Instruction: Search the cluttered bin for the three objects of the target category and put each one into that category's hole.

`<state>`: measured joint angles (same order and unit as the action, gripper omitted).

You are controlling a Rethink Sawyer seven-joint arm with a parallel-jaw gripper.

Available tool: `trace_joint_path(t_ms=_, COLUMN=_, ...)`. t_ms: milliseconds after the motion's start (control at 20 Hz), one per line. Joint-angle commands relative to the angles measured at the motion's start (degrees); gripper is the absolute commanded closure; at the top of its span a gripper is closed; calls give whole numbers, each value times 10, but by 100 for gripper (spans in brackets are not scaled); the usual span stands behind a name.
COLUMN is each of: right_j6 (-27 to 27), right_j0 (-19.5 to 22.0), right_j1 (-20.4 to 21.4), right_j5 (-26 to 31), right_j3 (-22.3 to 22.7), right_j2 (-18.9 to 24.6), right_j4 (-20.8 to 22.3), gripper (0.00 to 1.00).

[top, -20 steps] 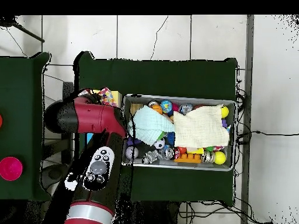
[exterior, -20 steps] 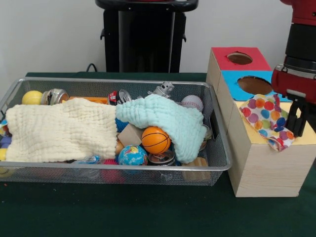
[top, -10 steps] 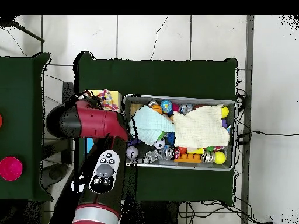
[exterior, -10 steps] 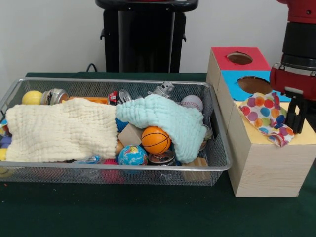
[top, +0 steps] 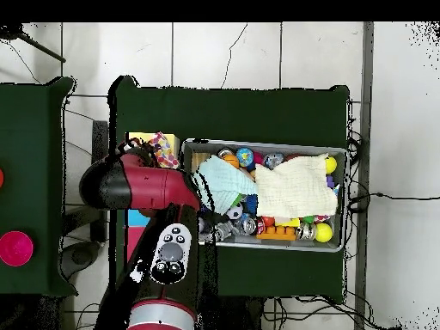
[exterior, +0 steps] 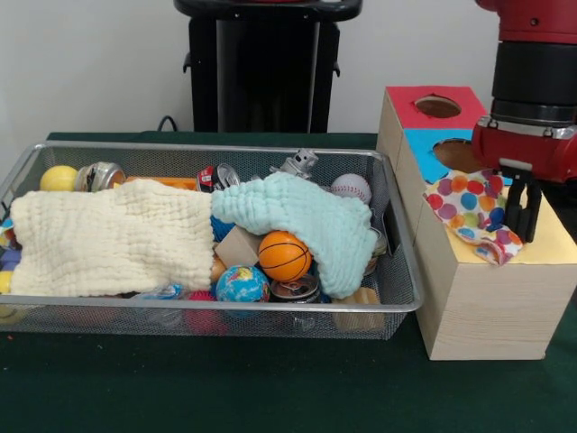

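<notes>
Front view: the spotted cloth is being dragged across the sorting box.
From the left, the wire bin [exterior: 397,298] sits unchanged, its cream cloth [exterior: 108,239] and pale green cloth [exterior: 302,221] covering most of the clutter, with an orange ball [exterior: 284,255] and a globe ball [exterior: 242,283] showing beneath. Right of it stands the wooden box [exterior: 469,307], where the spotted cloth [exterior: 469,212] has slid leftward over the past second, still on the yellow section. The gripper [exterior: 521,209] has moved left with it and rests on the cloth's right edge; its fingers are pinching the fabric. The judgement is that cloths are the target category and this one is nearing its hole, with two cloths left in the bin.
</notes>
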<state>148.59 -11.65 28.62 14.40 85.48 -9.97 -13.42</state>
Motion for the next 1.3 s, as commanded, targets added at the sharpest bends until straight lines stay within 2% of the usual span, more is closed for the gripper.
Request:
trace_joint_path(t_ms=50, right_j6=-36, right_j0=37, right_j1=-57, right_j5=32, right_j3=119, right_j2=68, right_j4=73, gripper=100)
trace_joint_path(t_ms=200, right_j6=-22, right_j0=44, right_j1=-49, right_j5=28, right_j3=146, right_j2=87, right_j4=75, gripper=100)
trace_joint_path(t_ms=400, right_j6=32, right_j0=12, right_j1=-45, right_j5=-6, right_j3=176, right_j2=77, right_j4=68, gripper=100)
trace_joint_path(t_ms=550, right_j6=31, right_j0=23, right_j1=-43, right_j5=-25, right_j3=199, right_j2=96, right_j4=69, gripper=100)
trace_joint_path(t_ms=700, right_j6=27, right_j0=21, right_j1=-59, right_j5=-50, right_j3=198, right_j2=95, right_j4=76, gripper=100)
trace_joint_path(t_ms=900, right_j6=21, right_j0=37, right_j1=-92, right_j5=-97, right_j3=193, right_j2=115, right_j4=87, gripper=100)
trace_joint_path(t_ms=1100, right_j6=15, right_j0=51, right_j1=-133, right_j5=-171, right_j3=170, right_j2=130, right_j4=117, gripper=100)
trace_joint_path(t_ms=1300, right_j6=20, right_j0=55, right_j1=-157, right_j5=-211, right_j3=147, right_j2=138, right_j4=130, gripper=100)
